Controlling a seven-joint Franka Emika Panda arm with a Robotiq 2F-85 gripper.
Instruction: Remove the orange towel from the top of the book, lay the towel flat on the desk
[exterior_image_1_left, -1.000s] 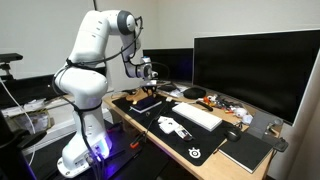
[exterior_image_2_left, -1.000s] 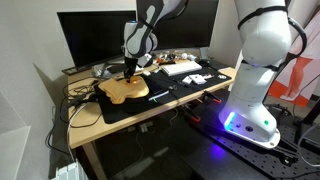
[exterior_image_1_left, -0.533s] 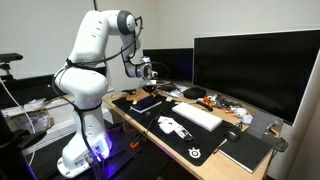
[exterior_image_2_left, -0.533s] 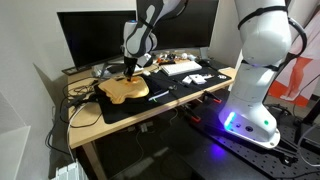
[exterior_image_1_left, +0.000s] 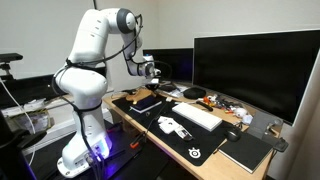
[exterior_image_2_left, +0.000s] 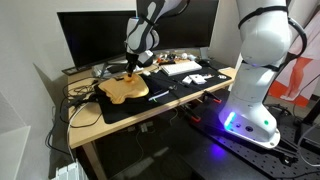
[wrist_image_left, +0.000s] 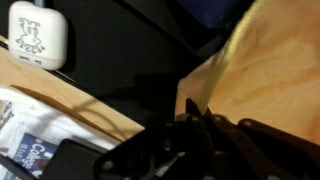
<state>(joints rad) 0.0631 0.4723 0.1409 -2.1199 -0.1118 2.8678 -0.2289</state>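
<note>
**A:** In an exterior view, the hand (exterior_image_1_left: 148, 74) hovers near the big monitor (exterior_image_1_left: 255, 70), with a keyboard (exterior_image_1_left: 197, 116) alongside. Open or closed? Closed.

**B:** In an exterior view, the orange towel (exterior_image_2_left: 124, 88) lies spread on the black mat (exterior_image_2_left: 150, 108), with the hand just above its edge. I can make out the book.

**A:** Wrist view: the towel (wrist_image_left: 275, 80) fills the right and a white box (wrist_image_left: 38, 35) sits upper left. The fingers are closed on the towel.

**B:** My call is to keep hold of the towel and drag it low and slow, so the cloth flattens. The pale wood tabletop (exterior_image_2_left: 88, 115) is crowded, and it's an office corner.
</note>
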